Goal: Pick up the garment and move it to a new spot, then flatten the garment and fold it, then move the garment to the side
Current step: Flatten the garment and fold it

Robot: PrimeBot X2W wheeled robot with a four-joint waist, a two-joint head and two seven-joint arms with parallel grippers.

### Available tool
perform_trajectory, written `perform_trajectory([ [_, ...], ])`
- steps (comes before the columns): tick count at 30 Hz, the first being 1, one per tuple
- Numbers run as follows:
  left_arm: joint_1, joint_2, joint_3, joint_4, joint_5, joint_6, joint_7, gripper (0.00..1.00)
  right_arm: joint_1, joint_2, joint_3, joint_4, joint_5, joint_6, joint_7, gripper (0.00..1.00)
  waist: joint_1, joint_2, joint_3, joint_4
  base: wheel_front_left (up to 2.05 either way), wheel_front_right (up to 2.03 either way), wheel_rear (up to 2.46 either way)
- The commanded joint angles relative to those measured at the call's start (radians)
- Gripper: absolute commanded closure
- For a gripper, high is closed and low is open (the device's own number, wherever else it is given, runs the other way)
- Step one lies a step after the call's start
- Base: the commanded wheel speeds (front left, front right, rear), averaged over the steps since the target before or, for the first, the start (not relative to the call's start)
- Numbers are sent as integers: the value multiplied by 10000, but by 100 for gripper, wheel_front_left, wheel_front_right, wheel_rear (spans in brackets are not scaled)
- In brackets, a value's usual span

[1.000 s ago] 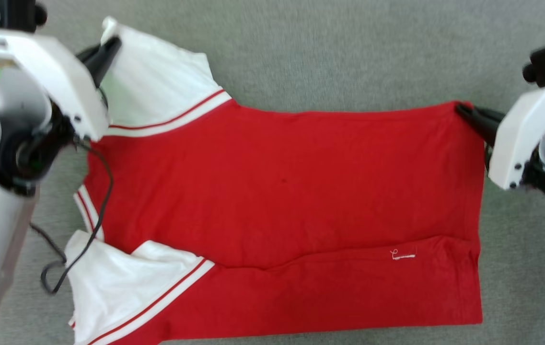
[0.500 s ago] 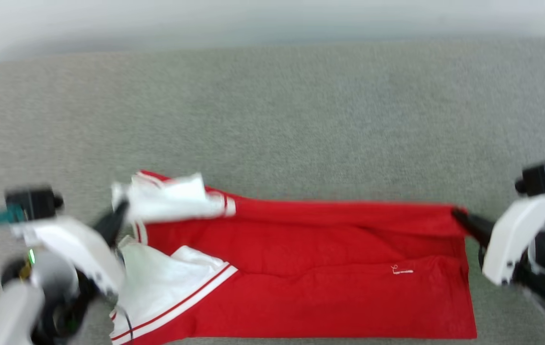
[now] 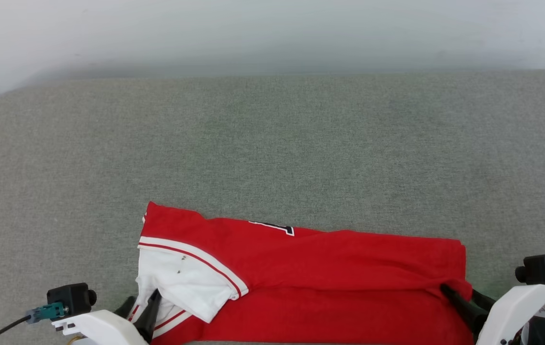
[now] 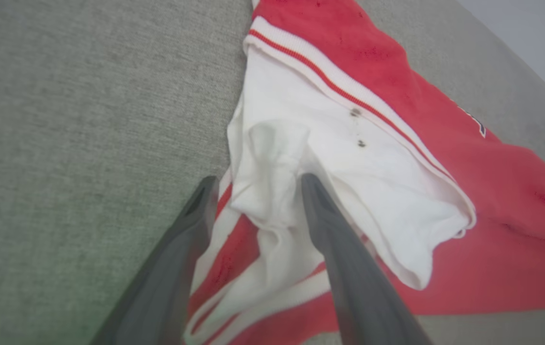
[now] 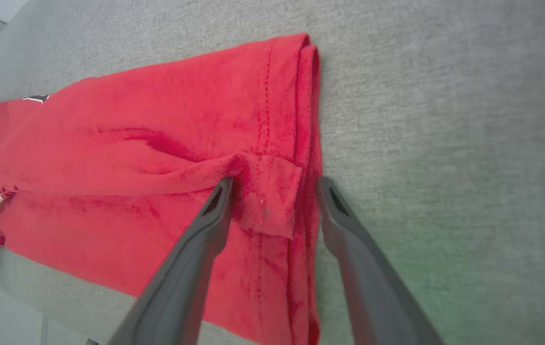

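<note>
My left claw (image 4: pixel 258 178) and right claw (image 5: pixel 274 180) sit open astride the shirt (image 3: pixel 325 268), so backing out could snag the fold.

The garment (image 3: pixel 330 268) is soft, matt knit cloth. Its white sleeve (image 4: pixel 349 191) looks thinner (two small dark specks mar it) and is edged in ribbed trim (image 4: pixel 301 55). Coarse grey woven fabric covers the worktop (image 3: pixel 272 143). The left gripper (image 4: pixel 258 178) and right gripper (image 5: pixel 276 180) have smooth, matt, plastic-looking dark fingers (image 5: pixel 191 268) and glossy white housings (image 3: pixel 512 306).
</note>
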Motion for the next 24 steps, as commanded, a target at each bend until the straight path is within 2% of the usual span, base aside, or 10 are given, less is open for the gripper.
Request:
perform_trajectory([
  [1,-153,-179,-46,90,324,170,-399,0,203,33,3,-104,-94,-3,-340,0,1,-1,-74,-31,0,0,0],
  [4,-367,-295,-109,28,703,248,-817,0,286,23,10,-322,-157,-2,-642,0,1,-1,-206,-41,0,0,0],
  [7,-596,-424,-308,-284,1301,339,-1436,0,367,-26,73,-1059,-155,-3,-936,0,1,-1,-508,-111,0,0,0],
  [10,-718,-394,-281,-455,1613,418,-1811,0,355,-147,-81,-1423,-188,-3,-828,0,1,-1,-648,-146,0,0,0],
  [11,-827,-431,-298,-703,2014,453,-2405,0,290,-320,-566,-1753,-160,-3,-364,0,1,-1,-855,-146,0,0,0],
  [17,-1022,-685,-226,-994,2882,672,-3511,0,366,-603,-1891,-1687,-319,-2,1290,0,1,-1,-989,263,0,0,0],
  [24,-1337,-1093,-35,-1468,3959,703,-3820,0,441,-129,-2342,-1424,-519,-2,2745,0,1,-1,-529,987,0,0,0],
])
